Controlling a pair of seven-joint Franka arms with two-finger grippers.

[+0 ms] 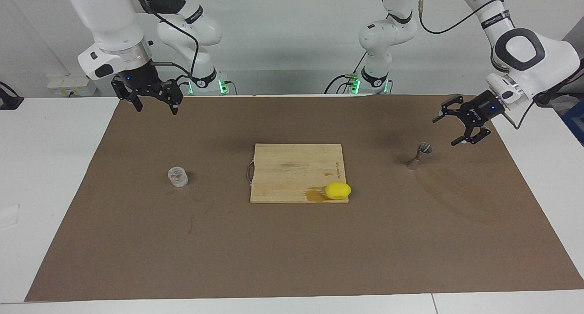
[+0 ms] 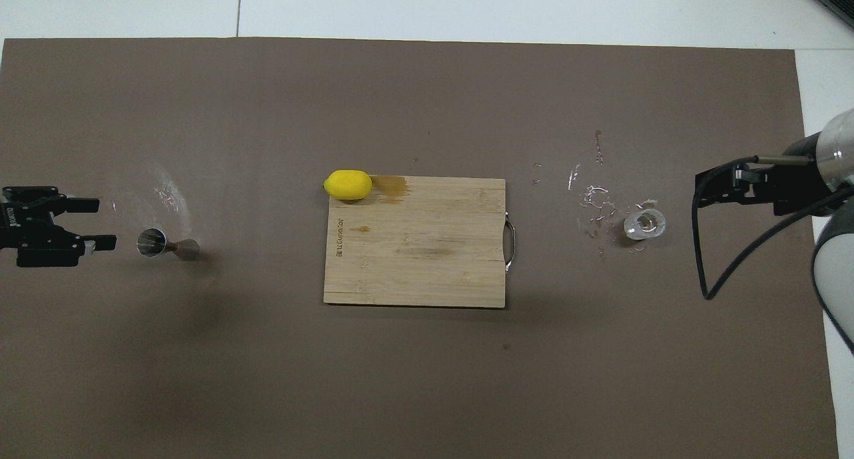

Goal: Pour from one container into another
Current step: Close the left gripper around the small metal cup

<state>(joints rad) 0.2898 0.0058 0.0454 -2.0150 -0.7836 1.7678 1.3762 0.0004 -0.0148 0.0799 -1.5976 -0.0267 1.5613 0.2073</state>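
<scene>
The clear ribbed glass cup (image 1: 177, 176) stands on the brown mat toward the right arm's end; it also shows in the overhead view (image 2: 644, 224). The metal hourglass jigger (image 1: 419, 155) stands toward the left arm's end, and shows from above (image 2: 160, 243). My left gripper (image 1: 445, 132) is open and empty, raised well above the mat just beside the jigger, apart from it; it also shows in the overhead view (image 2: 107, 225). My right gripper (image 1: 156, 109) is open and empty, raised over the mat's edge nearest the robots, well away from the cup; from above (image 2: 698, 187) it sits beside the cup.
A wooden cutting board (image 1: 292, 172) lies mid-mat with a yellow lemon (image 1: 338, 191) on its corner farthest from the robots and a wet stain beside it. Spilled droplets (image 2: 594, 199) lie on the mat between the cup and the board. White table surrounds the mat.
</scene>
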